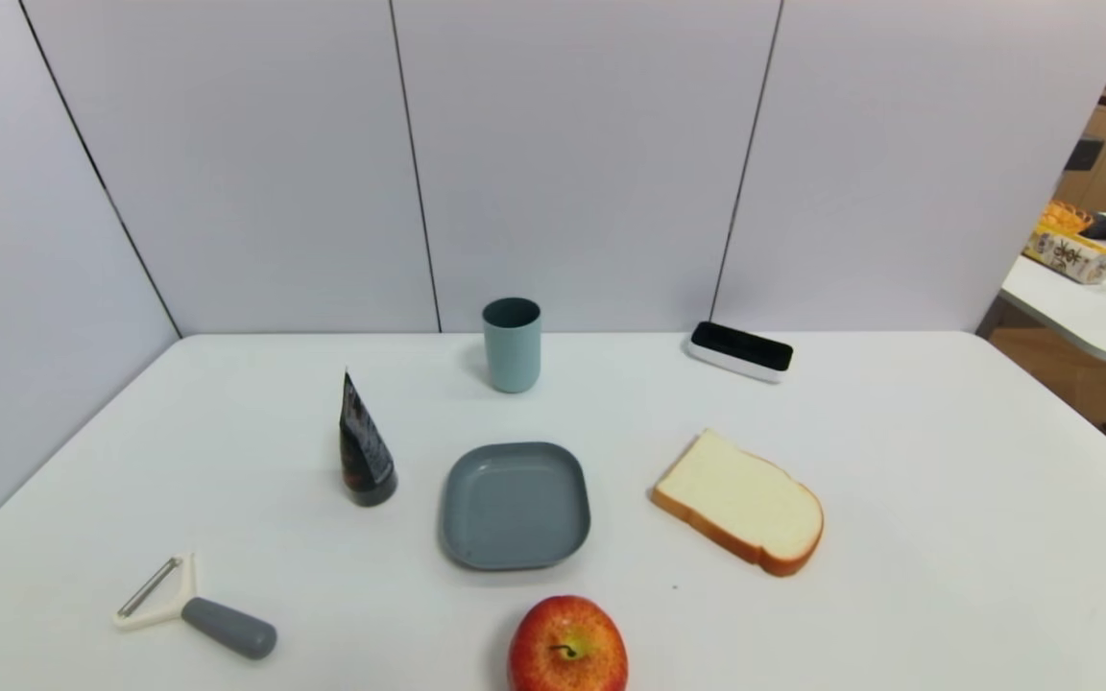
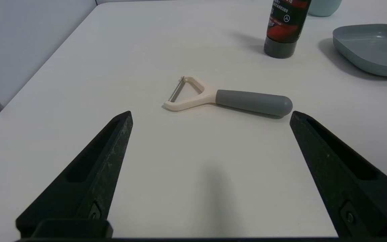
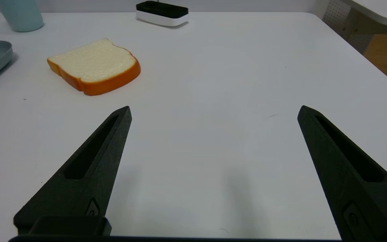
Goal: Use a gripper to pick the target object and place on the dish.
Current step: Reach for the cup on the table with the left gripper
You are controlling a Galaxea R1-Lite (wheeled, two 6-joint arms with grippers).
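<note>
Both grippers, left gripper (image 2: 210, 114) and right gripper (image 3: 213, 109), gape empty; the cup (image 1: 512, 344) stands far ahead of them, beyond the dish (image 1: 515, 504).

black tube (image 2: 286, 25), three-pointed star logo, lettering too cropped to read
</note>
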